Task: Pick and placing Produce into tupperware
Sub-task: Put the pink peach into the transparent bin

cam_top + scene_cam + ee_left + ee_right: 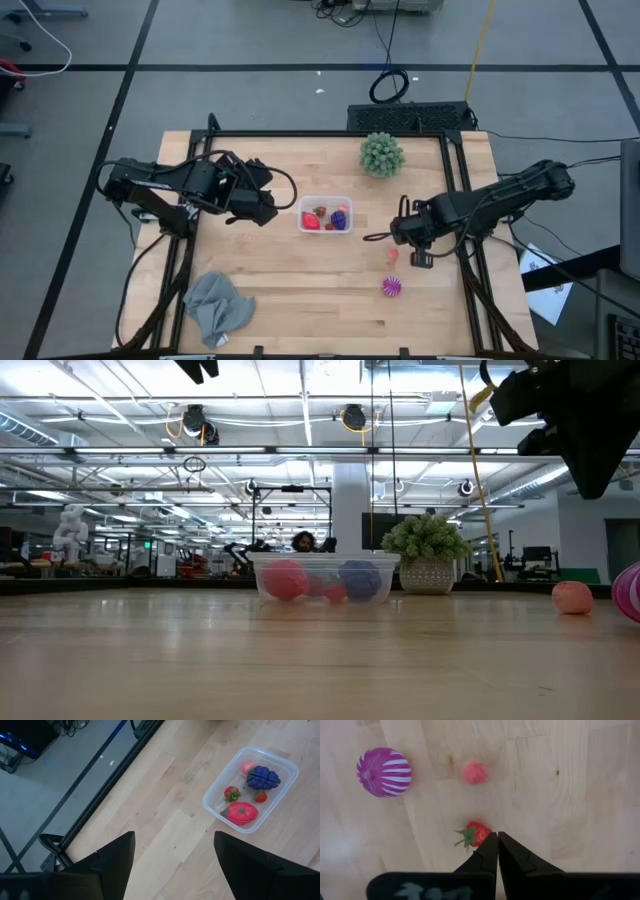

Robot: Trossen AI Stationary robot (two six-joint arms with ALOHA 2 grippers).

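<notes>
The clear tupperware (325, 199) sits mid-table, holding several pieces: a red one (240, 813), a dark purple one (263, 777), small strawberries and a pink piece. My left gripper (172, 865) is open and hovers to its left. My right gripper (497, 839) is shut, pointing down, to the right of the container. A small red strawberry (478, 833) shows just beside its fingertips. A pink ball (475, 772) and a striped magenta ball (383, 771) lie on the wood nearby. My right gripper's shut fingertips (489, 845) hover well above the strawberry. One fingertip hides the strawberry's edge, but they do not touch it, and it lies on the table.
A green spiky ball in a pot (381, 153) stands near the far edge. A grey cloth (218, 305) lies crumpled at the near left. Bare wood stretches along the near side between the cloth and the striped ball (392, 288).
</notes>
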